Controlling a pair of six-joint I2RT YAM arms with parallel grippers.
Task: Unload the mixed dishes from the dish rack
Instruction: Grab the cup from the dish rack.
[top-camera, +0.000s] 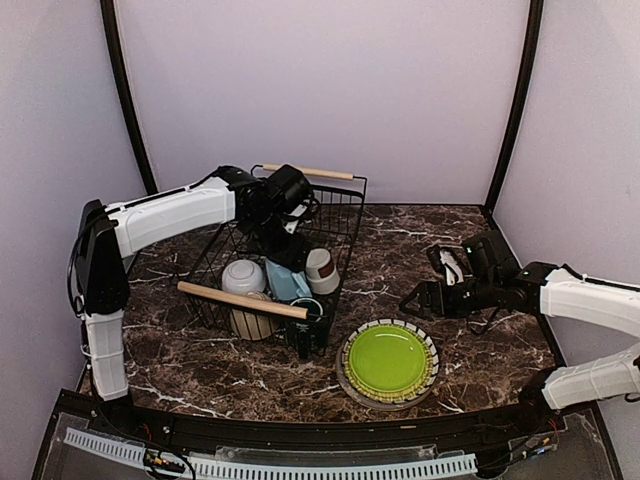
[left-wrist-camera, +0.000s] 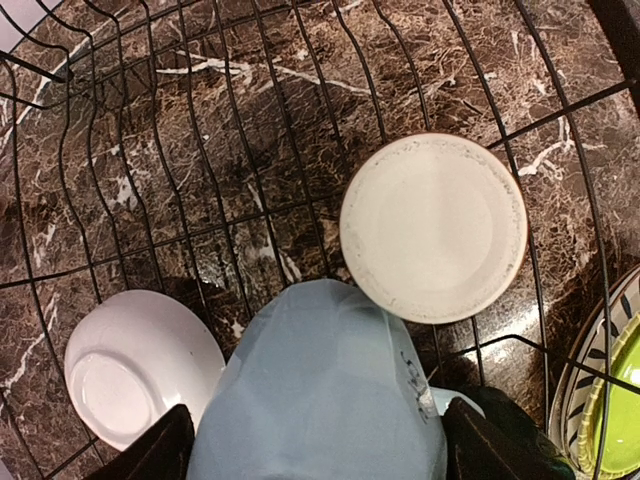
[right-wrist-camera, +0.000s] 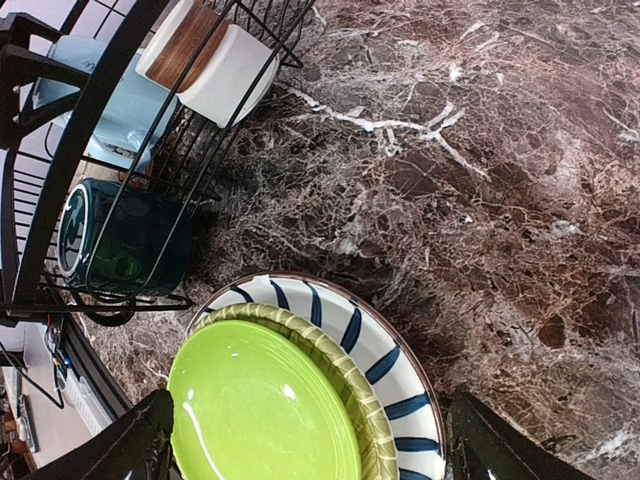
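The black wire dish rack (top-camera: 345, 215) holds a light blue mug (top-camera: 285, 282), a brown-white cup (top-camera: 322, 270), a white bowl (top-camera: 243, 276), a cream bowl (top-camera: 250, 322) and a dark green mug (top-camera: 308, 318). My left gripper (top-camera: 287, 240) reaches down into the rack. In the left wrist view it (left-wrist-camera: 315, 455) is closed on the light blue mug (left-wrist-camera: 320, 390). A lime-green plate (top-camera: 387, 360) lies on the striped plate (top-camera: 432, 352) on the table. My right gripper (top-camera: 415, 300) is open and empty above these plates (right-wrist-camera: 260, 410).
The rack's wooden handles are at the front (top-camera: 243, 299) and the back (top-camera: 308, 171). The white bowl (left-wrist-camera: 135, 370) and the cup (left-wrist-camera: 433, 228) lie close to the blue mug. The table's right edge is behind my right arm.
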